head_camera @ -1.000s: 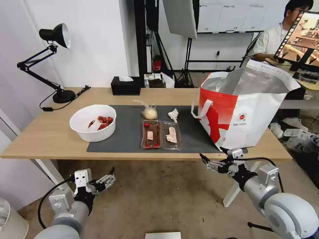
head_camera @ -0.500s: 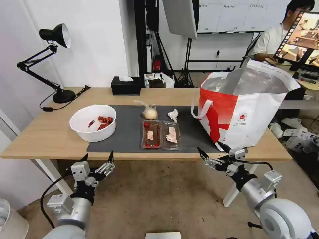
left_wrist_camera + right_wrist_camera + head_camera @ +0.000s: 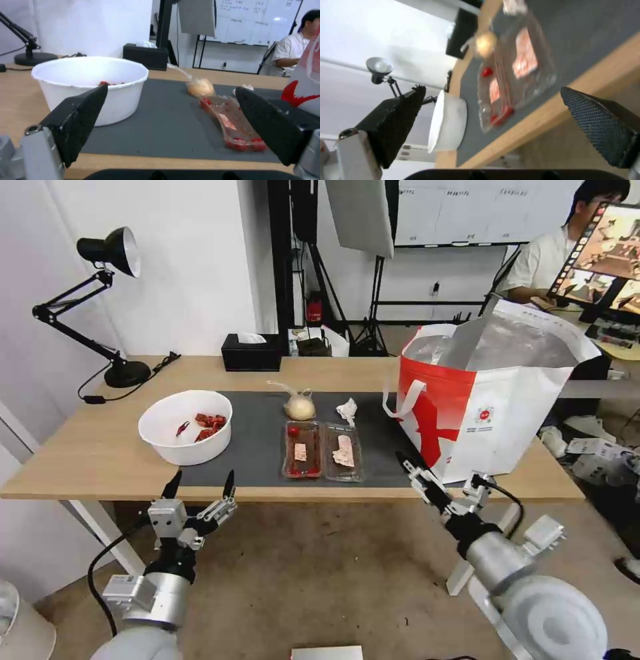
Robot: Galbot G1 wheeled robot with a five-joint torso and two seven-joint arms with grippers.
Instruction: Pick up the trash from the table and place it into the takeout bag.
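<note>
The trash lies on the table (image 3: 100, 453) and its dark grey mat (image 3: 260, 447). A white bowl (image 3: 185, 427) with red shell scraps stands at the left. A clear two-part tray (image 3: 323, 450) lies mid-mat, with a knotted bag (image 3: 300, 407) and a crumpled tissue (image 3: 347, 410) behind it. The takeout bag (image 3: 493, 400) stands open at the right. My left gripper (image 3: 203, 481) is open at the table's front edge, level with the bowl (image 3: 90, 82). My right gripper (image 3: 437, 473) is open, tilted, at the front edge between the tray (image 3: 516, 72) and the bag.
A black desk lamp (image 3: 107, 253) stands at the far left corner with its cord on the table. A black tissue box (image 3: 252, 353) sits at the back edge. The takeout bag's loop handle (image 3: 403, 403) hangs toward the mat. White table legs stand below.
The left arm has risen higher at the table's front edge. The right gripper has rolled over and moved beside the takeout bag. Nothing on the table has moved.
</note>
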